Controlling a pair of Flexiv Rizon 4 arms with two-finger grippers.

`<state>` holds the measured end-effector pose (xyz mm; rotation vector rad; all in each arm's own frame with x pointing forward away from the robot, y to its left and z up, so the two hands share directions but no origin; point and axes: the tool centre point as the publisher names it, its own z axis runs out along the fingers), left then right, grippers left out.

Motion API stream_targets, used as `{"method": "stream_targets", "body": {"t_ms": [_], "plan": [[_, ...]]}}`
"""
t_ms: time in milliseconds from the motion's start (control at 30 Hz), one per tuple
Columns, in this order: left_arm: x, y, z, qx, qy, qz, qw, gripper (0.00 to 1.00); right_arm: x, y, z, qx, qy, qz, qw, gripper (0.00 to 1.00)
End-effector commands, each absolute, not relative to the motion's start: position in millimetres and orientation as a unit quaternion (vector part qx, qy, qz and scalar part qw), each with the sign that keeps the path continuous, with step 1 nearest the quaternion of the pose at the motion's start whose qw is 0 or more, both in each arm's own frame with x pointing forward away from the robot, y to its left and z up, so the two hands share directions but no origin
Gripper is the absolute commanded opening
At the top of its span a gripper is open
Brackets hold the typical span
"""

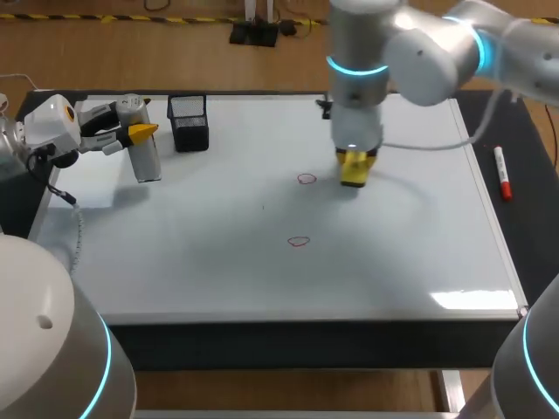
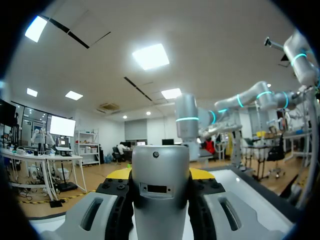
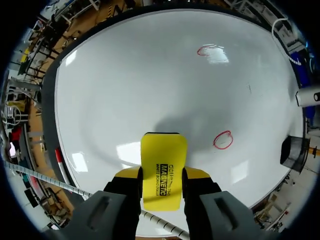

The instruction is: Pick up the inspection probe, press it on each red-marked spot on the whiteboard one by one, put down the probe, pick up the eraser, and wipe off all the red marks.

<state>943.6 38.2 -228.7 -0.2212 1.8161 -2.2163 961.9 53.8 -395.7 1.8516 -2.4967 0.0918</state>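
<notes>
Right wrist view, right fingers [image 3: 196, 174]: they pinch the eraser [image 3: 164, 167] from two sides. Its long body points ahead of them, I think so that its flat face can meet the whiteboard [image 3: 150, 85].
Eraser place: over the far middle of the whiteboard. I cannot tell if it touches the board or hangs just above it.
First red mark [image 1: 306, 179]: a small red ring on the whiteboard, just beside the eraser and toward the whiteboard's left side. It is not yet wiped, and by my judgement it is the first one to wipe.
Second red mark [image 1: 299, 242]: closer to the whiteboard's front edge, also not wiped.
Left fingers [image 2: 119, 174]: closed on the inspection probe [image 2: 160, 185], a silver cylinder, one finger at each side.
Probe place: about upright at the whiteboard's far left corner, well apart from both marks. It seems held there to leave room for the wiping arm.
Pen holder [image 1: 188, 122]: black mesh, just beside the probe at the whiteboard's far left.
Marker [image 1: 502, 172]: it lies on the dark surface just off the whiteboard's right edge.
</notes>
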Motion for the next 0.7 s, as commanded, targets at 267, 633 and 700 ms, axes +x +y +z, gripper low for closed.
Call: {"method": "stream_targets", "body": {"t_ms": [267, 633, 700], "plan": [[943, 38, -228, -0.076, 0.626, -0.764, 0.134, 0.0, 961, -29, -393, 0.562, -0.827, 0.01, 0.01, 0.0], [943, 38, -228, -0.076, 0.626, -0.764, 0.134, 0.0, 959, -54, -393, 0.54, -0.841, 0.029, 0.009, 0.0], [943, 38, -228, -0.076, 0.626, -0.764, 0.134, 0.0, 959, -55, -392, 0.547, -0.836, 0.041, -0.001, 0.0]]}}
